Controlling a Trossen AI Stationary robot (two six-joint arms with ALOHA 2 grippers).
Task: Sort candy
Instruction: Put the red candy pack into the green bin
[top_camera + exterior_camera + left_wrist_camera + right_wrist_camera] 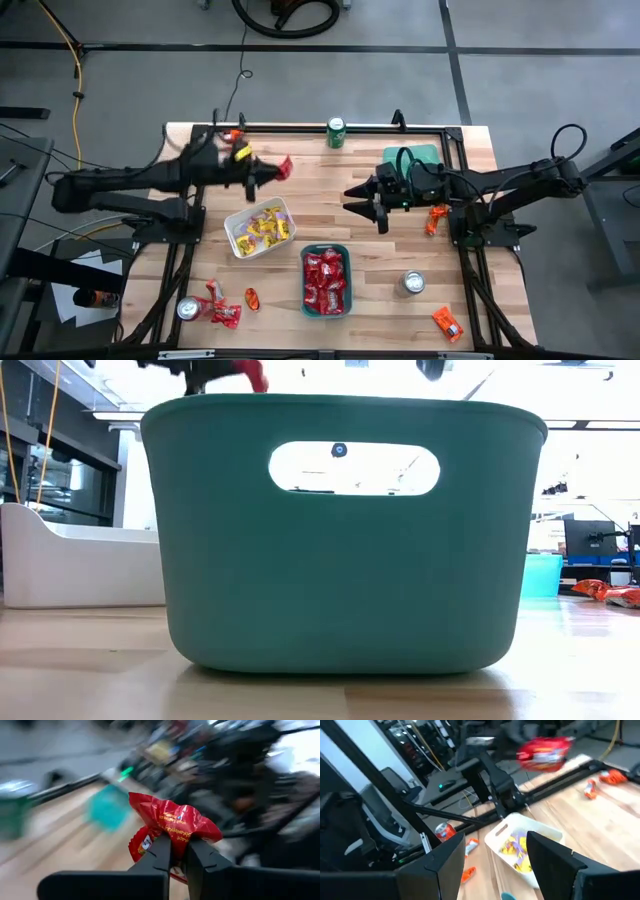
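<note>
While the left gripper (272, 172) hangs above the bench (470, 300) beyond the white tray (233, 235), its fingers (160, 855) clamp a red candy (172, 822); the right gripper (362, 200) waits mid-bench, fingers apart.

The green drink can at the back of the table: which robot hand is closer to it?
The right gripper looks slightly closer, empty fingers open, right of and nearer the front than the green drink can. The left gripper, holding a red candy packet, is to its left.
</note>
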